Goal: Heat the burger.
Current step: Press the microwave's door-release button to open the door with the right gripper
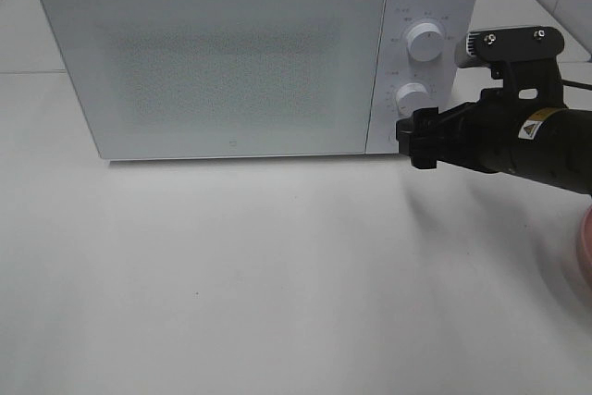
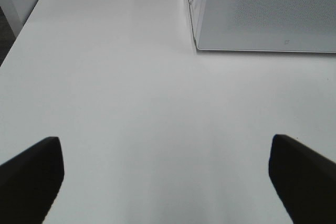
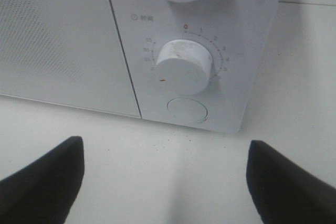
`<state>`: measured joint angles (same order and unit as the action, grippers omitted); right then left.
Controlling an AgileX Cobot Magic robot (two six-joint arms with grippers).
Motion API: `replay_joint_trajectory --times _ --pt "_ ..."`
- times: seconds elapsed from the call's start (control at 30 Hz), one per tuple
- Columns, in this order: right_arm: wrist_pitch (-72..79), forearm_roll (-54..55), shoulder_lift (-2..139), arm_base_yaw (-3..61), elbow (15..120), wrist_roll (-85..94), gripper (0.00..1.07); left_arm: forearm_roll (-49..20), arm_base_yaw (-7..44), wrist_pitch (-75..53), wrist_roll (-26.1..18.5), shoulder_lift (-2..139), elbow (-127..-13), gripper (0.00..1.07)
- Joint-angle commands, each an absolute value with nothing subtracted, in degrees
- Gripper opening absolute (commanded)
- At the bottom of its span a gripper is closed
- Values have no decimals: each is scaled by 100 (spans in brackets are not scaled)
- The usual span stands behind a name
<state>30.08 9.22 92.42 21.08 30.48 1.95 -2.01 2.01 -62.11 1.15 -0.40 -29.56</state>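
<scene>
The burger is out of view. The white microwave (image 1: 231, 53) stands at the back of the table with its door shut; nothing shows through the door. My right gripper (image 1: 414, 141) hovers just in front of the control panel, below the lower timer knob (image 1: 413, 99). In the right wrist view the gripper (image 3: 165, 145) is open and empty, and it faces the timer knob (image 3: 184, 66) and the round button (image 3: 187, 110) under it. My left gripper (image 2: 165, 140) is open and empty over bare table, to the left of the microwave (image 2: 268, 14).
The upper knob (image 1: 425, 41) sits above the timer knob. The edge of a round pink plate (image 1: 585, 238) shows at the right border, under the right arm. The white table (image 1: 231, 275) stretches in front of the microwave.
</scene>
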Motion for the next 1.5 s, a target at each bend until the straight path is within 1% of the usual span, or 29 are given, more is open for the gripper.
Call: replay_joint_trajectory --times 0.03,0.23,0.4,0.53,0.57,0.6,0.63,0.67,0.7,0.73,0.77,0.8,0.83,0.87,0.93,0.97,1.0,1.03,1.07,1.1,1.13,1.2,1.23,1.27,1.5 --pt "3260 1226 9288 2131 3048 258 76 -229 183 -6113 115 -109 -2951 98" --pt "3541 1587 9288 2131 3048 258 76 -229 183 -6113 115 -109 -2951 98" --pt "3661 1576 9288 2131 3048 258 76 -229 183 -6113 115 -109 -2951 98" --pt "3759 1570 9288 2131 3048 -223 72 -229 183 -6113 115 -109 -2951 98" --pt "3810 1513 9288 2131 3048 -722 67 -229 183 -6113 115 -109 -2951 98" --pt "3810 1513 9288 2131 3048 -722 67 -229 183 -6113 115 -109 -2951 98" --pt "3816 1432 9288 2131 3048 -991 63 -229 183 -6113 115 -109 -2951 98" --pt "3833 1283 9288 2131 3048 -1736 55 -229 183 -6113 115 -109 -2951 98" --pt "3833 1283 9288 2131 3048 -1736 55 -229 183 -6113 115 -109 -2951 98" --pt "3833 1203 9288 2131 3048 -2137 49 -229 183 -6113 115 -109 -2951 98" --pt "3833 1203 9288 2131 3048 -2137 49 -229 183 -6113 115 -109 -2951 98" --pt "3833 980 9288 2131 3048 -2871 39 -229 183 -6113 115 -109 -2951 98" --pt "3833 882 9288 2131 3048 -3277 33 -229 183 -6113 115 -109 -2951 98" --pt "3833 882 9288 2131 3048 -3277 33 -229 183 -6113 115 -109 -2951 98" --pt "3833 682 9288 2131 3048 -4561 12 -229 183 -6113 115 -109 -2951 98" --pt "3833 682 9288 2131 3048 -4561 12 -229 183 -6113 115 -109 -2951 98" --pt "3833 682 9288 2131 3048 -4847 8 -229 183 -6113 115 -109 -2951 98" --pt "3833 693 9288 2131 3048 -5340 0 -229 183 -6113 115 -109 -2951 98" --pt "3833 693 9288 2131 3048 -5340 0 -229 183 -6113 115 -109 -2951 98" --pt "3862 733 9288 2131 3048 -5896 0 -229 183 -6113 115 -109 -2951 98" --pt "3862 733 9288 2131 3048 -5896 0 -229 183 -6113 115 -109 -2951 98" --pt "3879 733 9288 2131 3048 -6858 0 -229 183 -6113 115 -109 -2951 98" --pt "3879 733 9288 2131 3048 -6858 0 -229 183 -6113 115 -109 -2951 98" --pt "3925 733 9305 2131 3048 -7294 0 -229 183 -6113 115 -109 -2951 98" --pt "4125 728 9735 2131 3048 -7890 0 -229 183 -6113 115 -109 -2951 98"
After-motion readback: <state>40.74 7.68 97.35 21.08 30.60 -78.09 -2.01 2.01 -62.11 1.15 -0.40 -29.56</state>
